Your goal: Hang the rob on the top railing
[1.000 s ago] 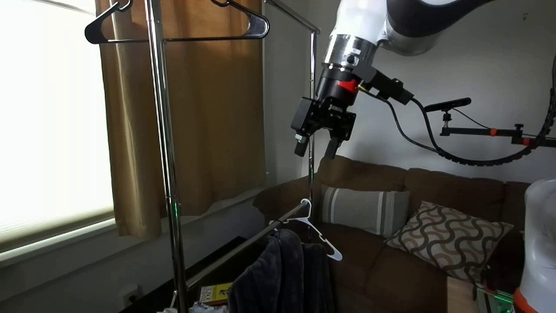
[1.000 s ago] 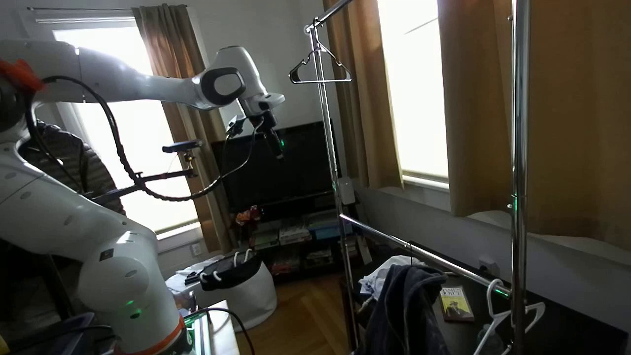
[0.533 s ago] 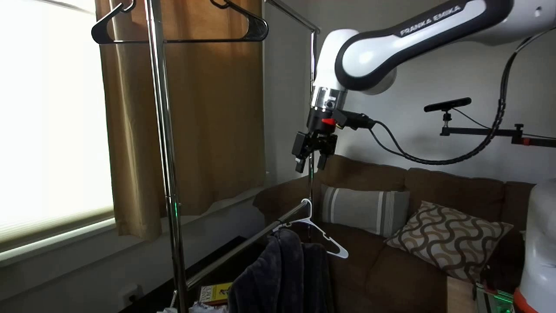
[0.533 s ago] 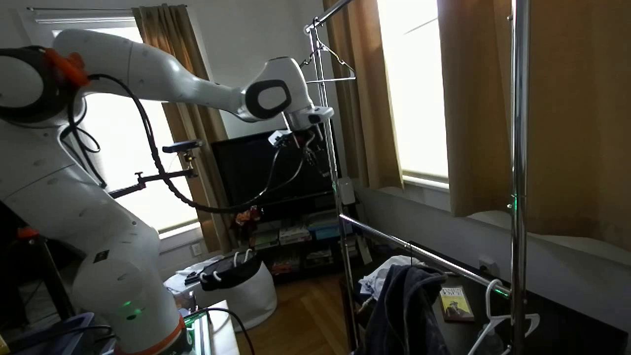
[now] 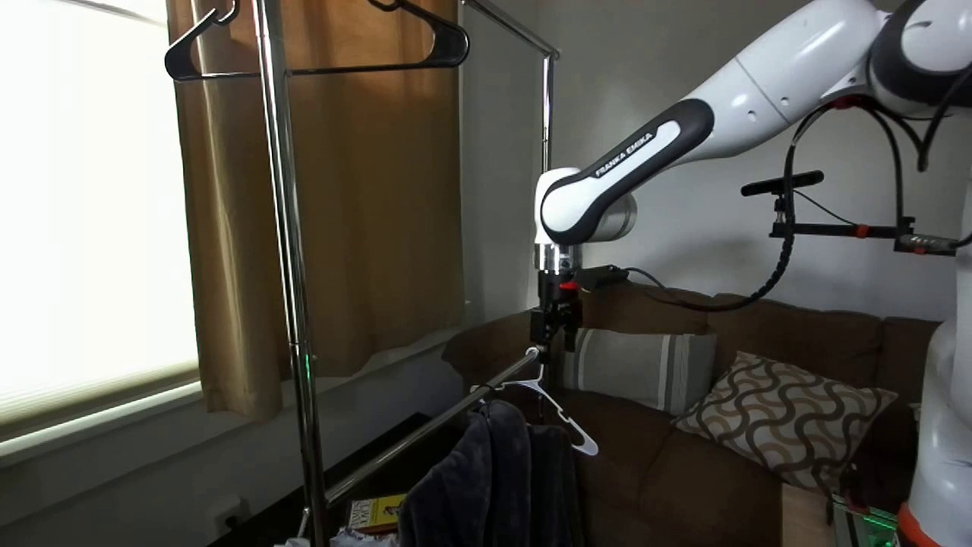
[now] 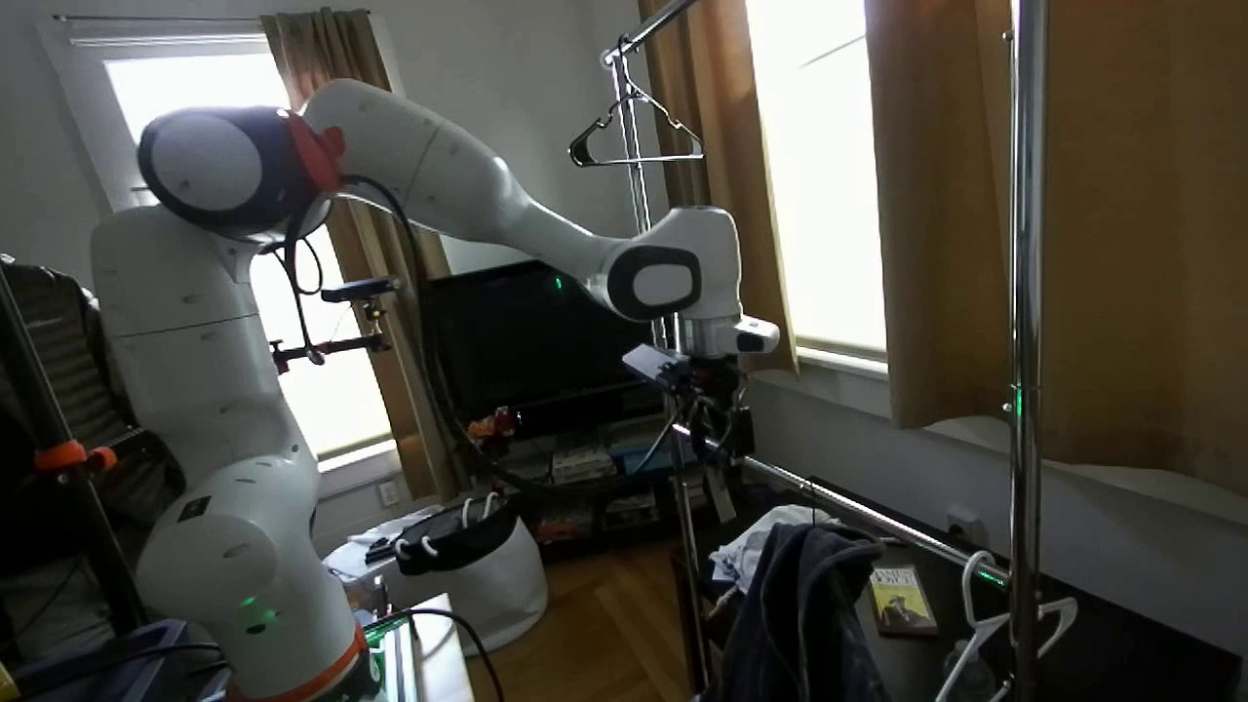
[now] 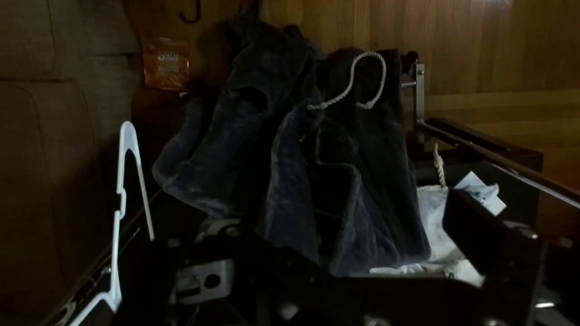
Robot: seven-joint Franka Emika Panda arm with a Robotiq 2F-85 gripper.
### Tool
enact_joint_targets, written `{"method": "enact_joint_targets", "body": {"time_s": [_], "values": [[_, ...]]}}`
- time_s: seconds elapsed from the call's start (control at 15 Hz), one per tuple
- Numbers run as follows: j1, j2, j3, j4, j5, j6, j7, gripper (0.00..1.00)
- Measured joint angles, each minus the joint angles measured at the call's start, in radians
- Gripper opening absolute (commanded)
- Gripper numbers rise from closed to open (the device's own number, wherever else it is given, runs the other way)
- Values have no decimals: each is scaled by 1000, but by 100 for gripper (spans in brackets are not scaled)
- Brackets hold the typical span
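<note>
The rob, a dark grey-blue plush bathrobe [image 5: 490, 479], hangs from the rack's lower crossbar [image 6: 877, 522]. A thin dark hook shows above its collar in an exterior view [image 6: 804, 595]. The robe also fills the middle of the wrist view [image 7: 290, 145]. The top railing [image 5: 512, 29] runs high above it and also shows in an exterior view [image 6: 663, 24]. My gripper [image 5: 557, 351] points down at about the lower crossbar's height. It is open and empty, with its fingers apart in the wrist view [image 7: 335, 217]. It appears apart from the robe.
A white hanger [image 5: 569, 422] hangs on the lower crossbar beside the robe. Black hangers [image 5: 364, 70] hang from the top railing. Vertical poles [image 6: 1027, 322] stand at the rack's ends. A brown sofa [image 5: 645, 441] with pillows, a dark table and a book [image 6: 902, 600] are nearby.
The arm has reached out and lowered my gripper from high up to the lower crossbar's height, turning it more upright. The fingers stay apart. The robe has not moved.
</note>
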Motion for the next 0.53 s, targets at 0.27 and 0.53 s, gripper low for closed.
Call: {"method": "enact_joint_targets", "body": {"time_s": [0.27, 0.53], "values": [[-3, 65, -4, 37, 0, -3, -10, 100], [6, -2, 11, -7, -43, 102, -119, 100]]}}
